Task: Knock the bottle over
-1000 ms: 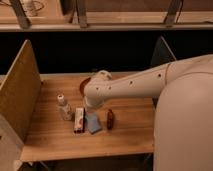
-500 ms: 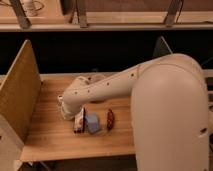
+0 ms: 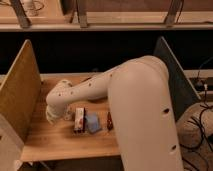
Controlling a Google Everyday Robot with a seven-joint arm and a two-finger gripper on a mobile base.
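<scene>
My white arm reaches across the wooden table point(image 3: 60, 140) from the right, and its end hangs low over the left part. The gripper point(image 3: 54, 113) sits at that end, just left of the flat red-and-white box point(image 3: 79, 120). The bottle is partly hidden: the arm's end covers part of the spot left of the box. A pale part of the bottle shows between the gripper and the box.
A blue object point(image 3: 93, 123) lies right of the box, with a small dark red object point(image 3: 109, 121) beside it. A tall wooden panel point(image 3: 20, 92) walls the table's left side. A grey panel point(image 3: 172, 75) walls the right. Cables point(image 3: 202, 125) hang at far right.
The arm has swung left and down over the table. Its end now covers part of the spot where the bottle stood upright a second ago. Box and blue object have not moved.
</scene>
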